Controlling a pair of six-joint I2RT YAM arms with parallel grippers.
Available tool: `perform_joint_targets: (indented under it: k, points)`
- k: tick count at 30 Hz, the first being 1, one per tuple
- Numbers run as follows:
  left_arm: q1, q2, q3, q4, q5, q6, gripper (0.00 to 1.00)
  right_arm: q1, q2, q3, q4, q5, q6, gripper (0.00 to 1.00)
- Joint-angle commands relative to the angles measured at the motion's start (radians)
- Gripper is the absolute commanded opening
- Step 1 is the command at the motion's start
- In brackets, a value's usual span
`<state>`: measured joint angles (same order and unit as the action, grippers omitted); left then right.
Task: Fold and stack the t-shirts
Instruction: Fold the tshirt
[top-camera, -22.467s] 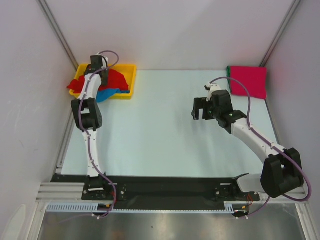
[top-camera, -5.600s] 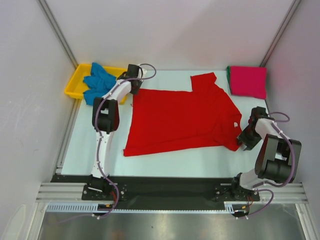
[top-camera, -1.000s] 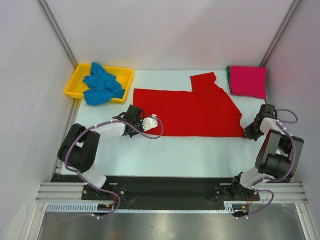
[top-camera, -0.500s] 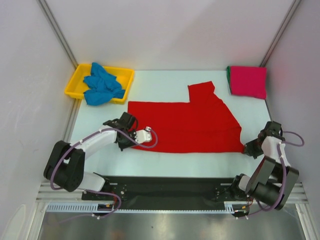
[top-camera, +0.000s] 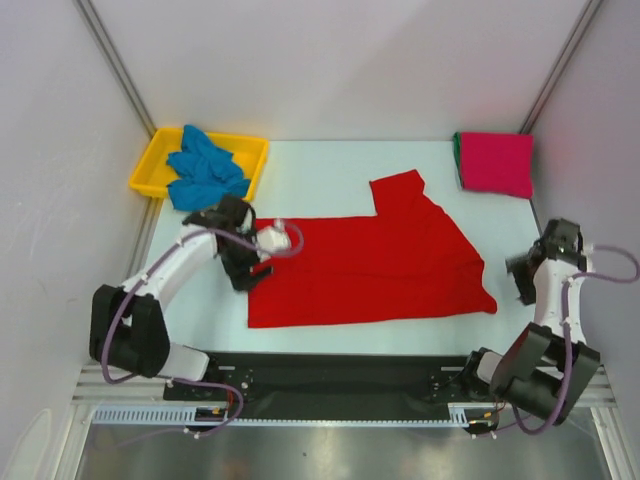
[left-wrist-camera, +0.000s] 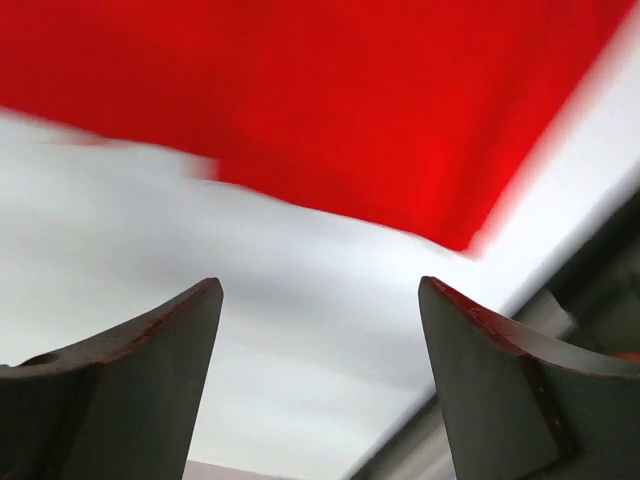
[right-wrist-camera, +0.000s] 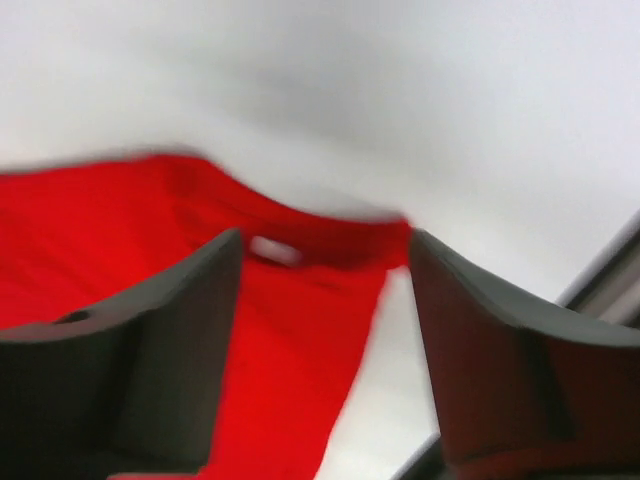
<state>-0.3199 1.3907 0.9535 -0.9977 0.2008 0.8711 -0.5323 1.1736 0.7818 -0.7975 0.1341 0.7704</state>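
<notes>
Red shirt (top-camera: 370, 265) lies flat on the table (top-camera: 320, 170), between left gripper (top-camera: 244, 275) and right gripper (top-camera: 521, 280).
Left wrist: fingers (left-wrist-camera: 130, 380) apart, empty.
Right wrist: fingers (right-wrist-camera: 150, 340) apart, empty.
It looks soft, light and floppy, so pinch its corners.

Red t-shirt (top-camera: 375, 260) flat mid-table, folded; blue t-shirt (top-camera: 205, 168) crumpled in tray; magenta t-shirt (top-camera: 496, 163) folded, far-right corner.

Table (top-camera: 320, 175): pale blue-white, matte. White enclosure walls (top-camera: 350, 60) at the back and both sides. Grey aluminium posts (top-camera: 115, 62) slant up from the two far corners. Black mounting plate (top-camera: 340, 372) runs along the near edge, slotted aluminium rail (top-camera: 120, 383) at its left end, brushed metal sheet (top-camera: 330, 455) below. Light even, diffuse.
</notes>
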Motion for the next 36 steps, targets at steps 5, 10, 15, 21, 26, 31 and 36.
perform_joint_targets:
  k: [5,10,15,21,26,31,36]
  points:
    - [0.111,0.278,0.487,0.303,0.019,-0.407,0.68,0.47,0.171,0.423,0.256,0.19,-0.36,0.84]
    - [0.111,0.462,0.632,0.314,-0.076,-0.451,0.67,0.558,0.463,0.696,0.245,0.021,-0.522,0.76]
    - [0.108,0.609,0.7,0.317,-0.136,-0.419,0.71,0.586,0.797,0.933,0.155,-0.114,-0.599,0.64]
    - [0.11,0.744,0.795,0.288,-0.176,-0.403,0.7,0.595,1.091,1.191,0.089,-0.153,-0.608,0.6]
    - [0.117,0.797,0.804,0.278,-0.196,-0.379,0.68,0.591,1.242,1.369,0.037,-0.171,-0.585,0.6]
    - [0.13,0.803,0.786,0.223,-0.114,-0.351,0.61,0.591,1.327,1.481,0.027,-0.217,-0.557,0.59]
    - [0.124,0.795,0.737,0.234,-0.086,-0.327,0.53,0.598,1.35,1.481,0.053,-0.22,-0.536,0.43]
